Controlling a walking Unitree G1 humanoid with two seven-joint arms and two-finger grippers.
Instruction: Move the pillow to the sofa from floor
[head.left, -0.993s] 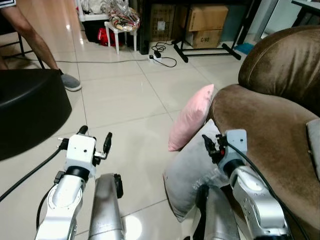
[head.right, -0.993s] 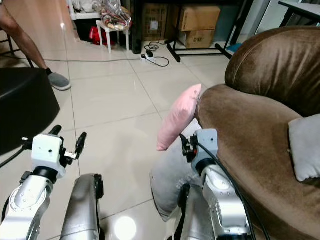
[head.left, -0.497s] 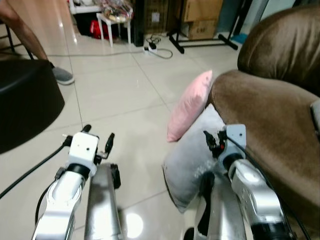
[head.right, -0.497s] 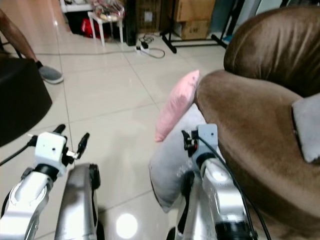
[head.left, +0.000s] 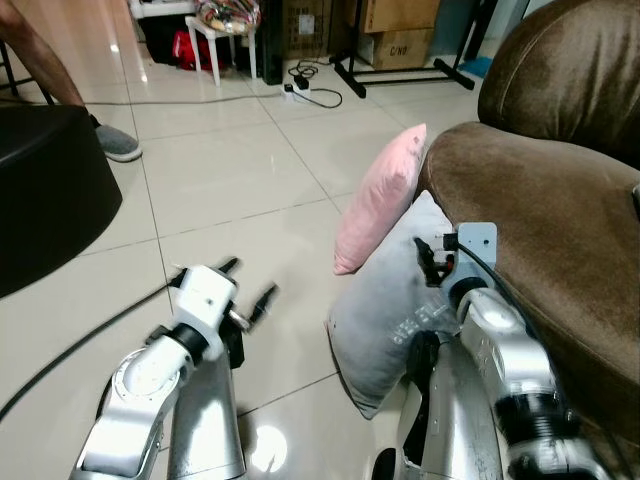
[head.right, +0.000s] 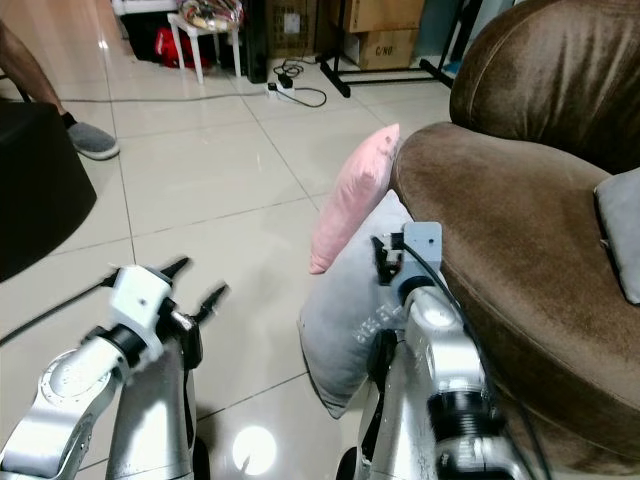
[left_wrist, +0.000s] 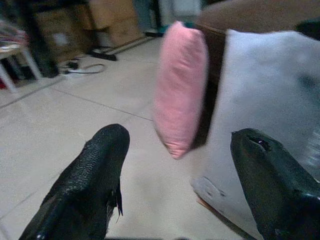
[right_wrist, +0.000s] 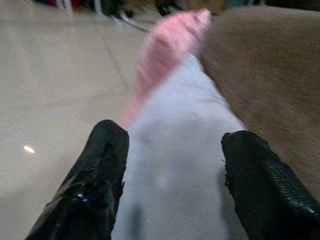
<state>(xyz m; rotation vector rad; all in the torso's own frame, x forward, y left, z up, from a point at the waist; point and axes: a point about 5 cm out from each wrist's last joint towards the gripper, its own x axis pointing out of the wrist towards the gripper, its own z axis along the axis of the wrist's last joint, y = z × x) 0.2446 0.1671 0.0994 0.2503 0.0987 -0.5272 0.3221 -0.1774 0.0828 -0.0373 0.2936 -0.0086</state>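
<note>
Both hands are spread: the right hand (right_wrist: 172, 165) straddles the soft grey square pillow (head.left: 390, 315). Lifting it may topple the leaning pink pillow (head.left: 380, 200) or snag the brown velvety sofa (head.left: 545, 215); the left hand (left_wrist: 182, 170) faces them.

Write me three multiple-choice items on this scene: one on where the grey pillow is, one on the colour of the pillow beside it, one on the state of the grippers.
1. Where is the grey pillow?
A. flat on the sofa seat
B. on the floor, leaning against the sofa
C. on the black stool

2. What colour is the pillow propped next to it?
A. pink
B. green
C. yellow

3. How do the left gripper and right gripper stand?
A. both open, holding nothing
B. left shut on a cable
C. both shut on the pillow

Answers: 1 B, its bottom corner rests on the tiles and its side meets the sofa seat's edge. 2 A, it is plainly pink in the eye views. 3 A, each wrist view shows the fingers spread wide apart.
</note>
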